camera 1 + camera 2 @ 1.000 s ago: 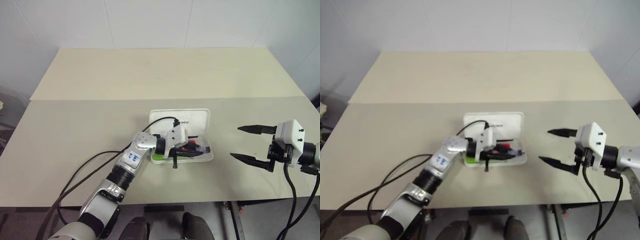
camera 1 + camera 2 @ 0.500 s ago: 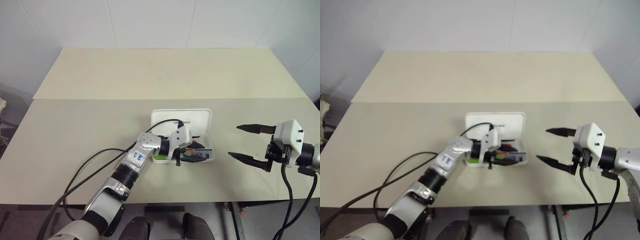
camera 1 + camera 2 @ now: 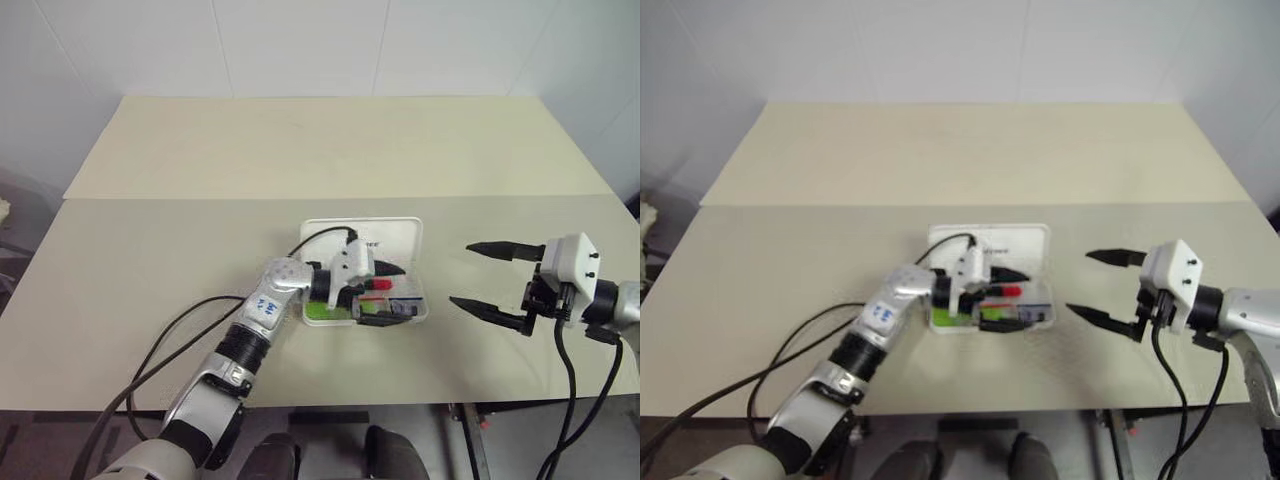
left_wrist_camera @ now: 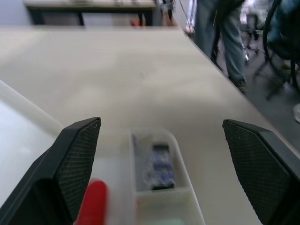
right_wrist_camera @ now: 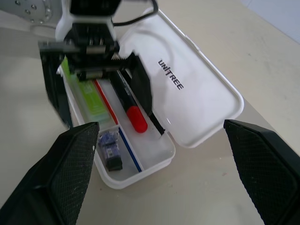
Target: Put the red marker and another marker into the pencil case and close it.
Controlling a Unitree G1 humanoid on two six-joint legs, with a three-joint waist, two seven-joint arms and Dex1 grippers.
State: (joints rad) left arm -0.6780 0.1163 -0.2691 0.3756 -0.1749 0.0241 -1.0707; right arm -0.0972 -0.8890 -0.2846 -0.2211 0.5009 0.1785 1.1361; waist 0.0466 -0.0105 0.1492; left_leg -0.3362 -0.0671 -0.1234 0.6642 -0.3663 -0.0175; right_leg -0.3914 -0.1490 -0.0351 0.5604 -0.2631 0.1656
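Both markers lie inside the open pencil case [image 5: 140, 154]: the red marker [image 5: 127, 102] along the hinge side, the slim black one beside it. The left gripper [image 3: 375, 293] hangs over the tray with fingers spread, holding nothing, apparently freed for the lid. The right gripper [image 3: 492, 279] waits beside the case, fingers equally wide, likely ready to help close it.

The pencil case [image 5: 187, 101] looks like smooth glossy white plastic on a matt, pale table [image 3: 150, 250].
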